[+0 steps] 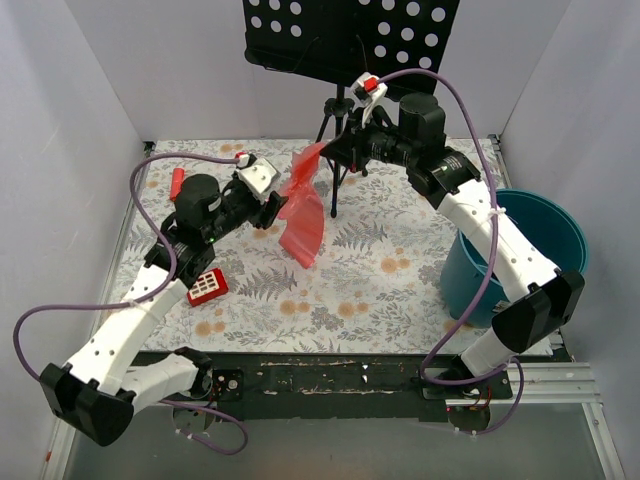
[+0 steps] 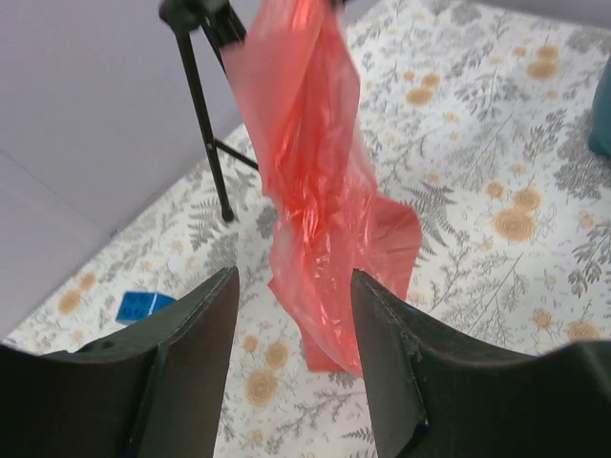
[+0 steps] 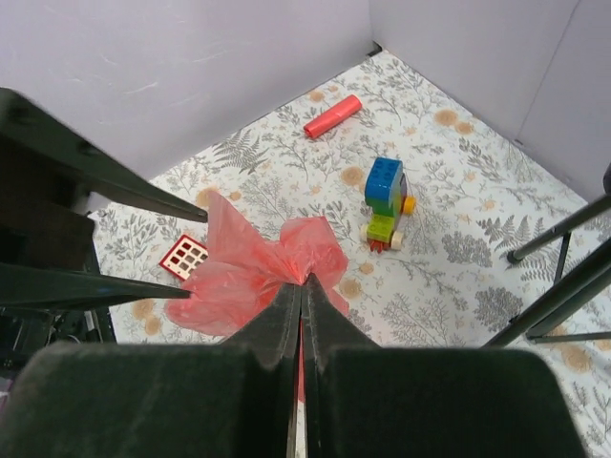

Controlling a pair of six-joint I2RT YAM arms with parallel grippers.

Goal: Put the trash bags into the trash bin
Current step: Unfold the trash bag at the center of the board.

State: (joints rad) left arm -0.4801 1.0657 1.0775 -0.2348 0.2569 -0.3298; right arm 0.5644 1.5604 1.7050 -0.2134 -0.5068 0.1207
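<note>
While the right claw [image 3: 302,286] is pinched shut on the bunched top of the bag [image 1: 303,225], the crinkly, translucent red film hangs in loose folds over the far middle of the floral desk [image 1: 380,285]. The left claw [image 2: 294,279] is half open just beside it, holding nothing. The smooth, round teal bin [image 1: 462,278] stands at the right edge.

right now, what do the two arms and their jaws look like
Both match: the left arm and right arm have white shells, black joints and a black motor block near the wrist. A purple cable loops along each. A white camera mount sits at each wrist. The jaws are flat, matte black.
</note>
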